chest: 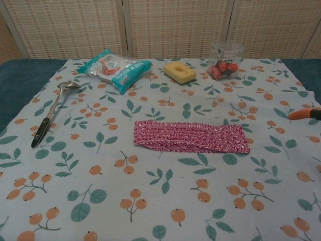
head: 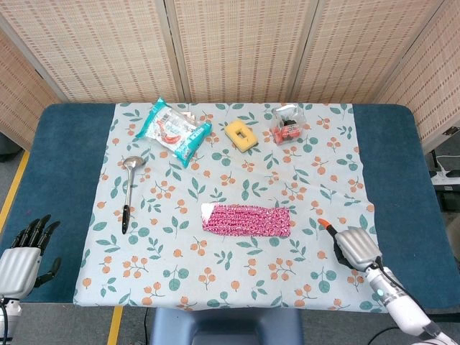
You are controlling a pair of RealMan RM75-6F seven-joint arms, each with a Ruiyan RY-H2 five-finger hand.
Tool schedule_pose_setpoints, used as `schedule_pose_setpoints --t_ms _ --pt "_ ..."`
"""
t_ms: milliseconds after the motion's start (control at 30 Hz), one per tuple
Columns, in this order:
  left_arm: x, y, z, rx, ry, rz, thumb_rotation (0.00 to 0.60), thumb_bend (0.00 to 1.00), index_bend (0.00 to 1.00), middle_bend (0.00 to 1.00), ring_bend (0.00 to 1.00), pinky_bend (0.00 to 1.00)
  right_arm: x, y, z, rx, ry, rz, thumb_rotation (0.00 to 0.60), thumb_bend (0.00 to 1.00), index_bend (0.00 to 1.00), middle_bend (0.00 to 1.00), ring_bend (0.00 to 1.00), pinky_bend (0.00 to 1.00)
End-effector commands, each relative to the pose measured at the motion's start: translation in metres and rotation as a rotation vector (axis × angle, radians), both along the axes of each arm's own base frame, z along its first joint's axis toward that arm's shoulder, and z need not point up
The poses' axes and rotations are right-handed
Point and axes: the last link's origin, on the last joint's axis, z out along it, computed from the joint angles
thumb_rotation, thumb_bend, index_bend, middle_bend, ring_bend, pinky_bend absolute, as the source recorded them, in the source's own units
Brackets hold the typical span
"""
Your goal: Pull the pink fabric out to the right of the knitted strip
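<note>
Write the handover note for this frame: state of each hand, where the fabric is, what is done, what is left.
Right hand: over the cloth right of the pink knitted strip, apart from it, holding nothing; its orange fingertip just enters the chest view. Its fingers are partly curled.
Left hand: at the table's near left edge, fingers apart, empty.
Strip: flat mid-cloth, below the yellow sponge; the spoon lies far to its left.
Done: nothing on the strip, untouched.
Left: reach its right end, grip the pink fabric, pull it out rightward.
</note>
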Motion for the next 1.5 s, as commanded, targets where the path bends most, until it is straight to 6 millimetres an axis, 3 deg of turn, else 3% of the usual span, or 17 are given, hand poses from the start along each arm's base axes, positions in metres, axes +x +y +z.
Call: schedule_pose_setpoints --t_ms 33,267,467,967,1500 --pt "0.000 -0.001 0.001 0.003 -0.003 -0.003 0.600 0.40 0.11 0.00 0.00 0.17 0.019 -0.012 -0.019 0.061 -0.013 0.002 0.600 0.87 0.00 0.65 0.68 0.76" --pt "0.001 -0.001 0.001 0.001 -0.004 -0.008 0.600 0.40 0.11 0.00 0.00 0.17 0.033 -0.023 -0.042 0.204 -0.007 -0.038 0.600 0.88 0.00 0.65 0.68 0.76" --pt "0.001 -0.001 0.002 0.004 -0.006 -0.011 0.600 0.40 0.11 0.00 0.00 0.17 0.041 -0.029 -0.054 0.227 -0.007 -0.046 0.600 0.88 0.00 0.65 0.68 0.76" --pt "0.001 -0.001 0.001 -0.002 -0.006 -0.009 0.600 0.40 0.11 0.00 0.00 0.17 0.035 -0.041 -0.065 0.235 0.014 -0.096 0.600 0.88 0.00 0.65 0.68 0.76" --pt "0.000 0.000 0.001 -0.003 -0.007 -0.003 0.600 0.40 0.11 0.00 0.00 0.17 0.028 -0.041 -0.060 0.231 0.041 -0.108 0.600 0.88 0.00 0.65 0.68 0.76"
